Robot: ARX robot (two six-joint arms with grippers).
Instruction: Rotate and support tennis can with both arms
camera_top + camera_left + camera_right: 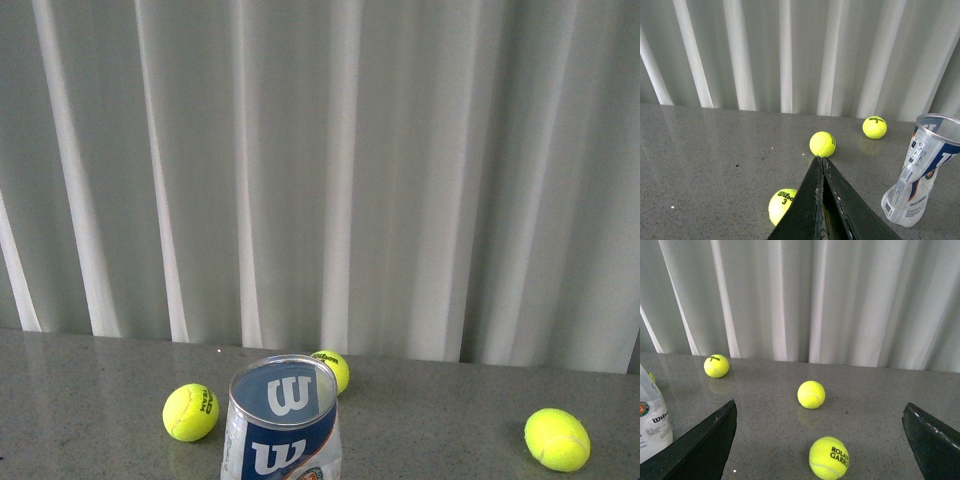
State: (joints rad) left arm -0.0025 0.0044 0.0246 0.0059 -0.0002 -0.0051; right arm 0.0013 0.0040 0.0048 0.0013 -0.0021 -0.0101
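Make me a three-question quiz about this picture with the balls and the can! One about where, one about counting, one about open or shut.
1. Where does the tennis can stand in the front view?
A. between two balls
B. on the curtain
C. far right

2. How many balls does the front view show?
A. one
B. three
C. six

3. How is the left gripper?
A. wide open
B. holding the can
C. shut, empty

Answers:
1 A: a ball sits left of it, another to the right.
2 B: a third peeks from behind.
3 C: its fingers meet with nothing between.

Flat matte-black jaws with rough, speckled inner edges on both arms
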